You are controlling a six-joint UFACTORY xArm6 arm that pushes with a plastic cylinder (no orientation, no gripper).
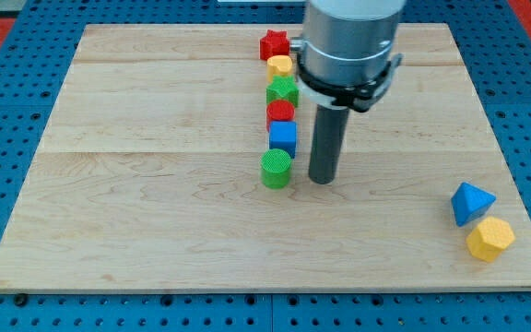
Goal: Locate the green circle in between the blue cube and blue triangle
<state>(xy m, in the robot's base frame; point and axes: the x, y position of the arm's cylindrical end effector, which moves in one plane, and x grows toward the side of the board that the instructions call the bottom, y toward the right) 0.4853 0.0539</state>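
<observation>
The green circle (277,170) stands upright on the wooden board (155,184), a little to the view's right of the board's middle and about halfway between its top and bottom edges. The blue cube (283,138) sits just above it, touching or very nearly touching it. My tip (322,181) rests just beside the green circle on the view's right, with a narrow gap between them, and level with the circle's lower part. The arm has no jaws, only the dark rod hanging from a wide grey cylinder that hides part of the board's top edge.

The blue cube is the lowest block but one in a close column running up toward the top edge. Above it comes a red block (280,112), its shape hard to make out, then a green star (283,91), then a yellow block (280,65), partly hidden, then a red star (275,44) close to the top edge.

The blue triangle (471,203) lies well apart from the circle, near the board's bottom right corner. A yellow hexagon (490,239) touches it on its lower right, closer to that corner.

The board rests on a blue pegboard table (7,111).
</observation>
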